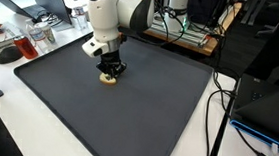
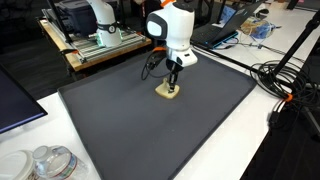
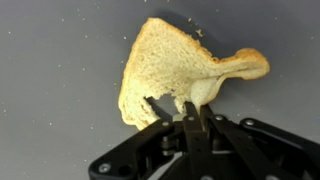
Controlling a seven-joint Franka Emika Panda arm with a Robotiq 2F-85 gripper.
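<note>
Gripper (image 3: 190,106) pinching bread (image 3: 165,60); open mat (image 1: 167,110) all around.

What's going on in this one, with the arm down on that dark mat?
The robot arm reaches straight down over a dark grey mat, with its claw on a torn piece of bread. In the wrist view the claw's fingers are drawn together at the bread's near edge, apparently pinching it. In both exterior views the bread looks to be resting on the mat, though a slight lift cannot be ruled out.
</note>
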